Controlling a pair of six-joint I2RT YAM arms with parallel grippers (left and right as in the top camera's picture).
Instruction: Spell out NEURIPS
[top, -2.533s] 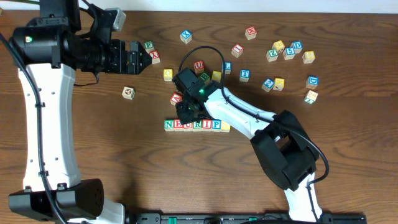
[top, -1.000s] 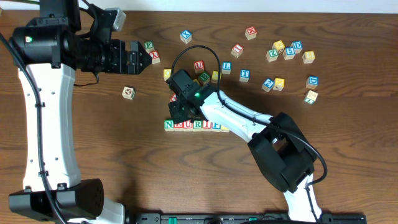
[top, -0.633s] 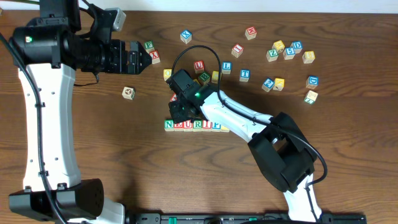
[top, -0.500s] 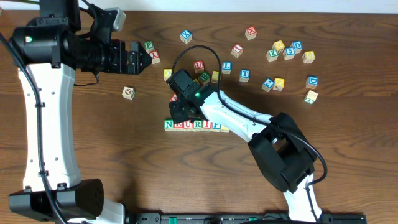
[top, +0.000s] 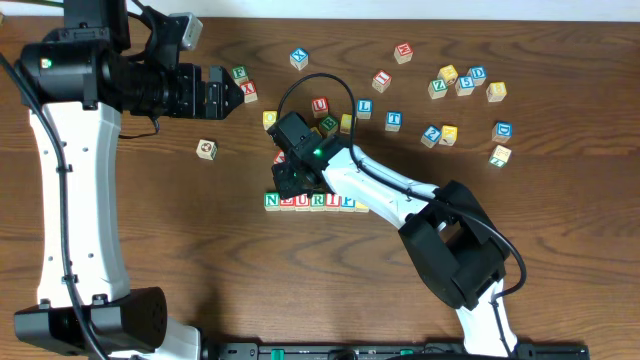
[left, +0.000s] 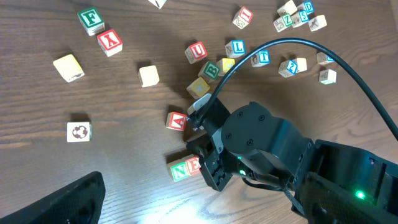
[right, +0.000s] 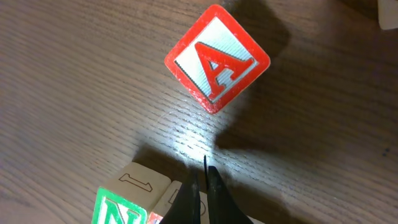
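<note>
Alignment seems the step: right tool (right: 202, 177), clenched empty, hovers at frame-left of the NEURIPS row (top: 320, 201); next, gentle nudging.

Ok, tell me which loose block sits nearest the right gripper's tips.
The red-framed A block, turned cornerwise just beyond the shut right gripper. The spare U cube and the rest lie farther off; the green N belongs to the row.

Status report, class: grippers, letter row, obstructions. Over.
Left gripper open, away from row. Right gripper shut above wooden letter-cube row, NEURIP showing. Red-lettered A cube close beside.
</note>
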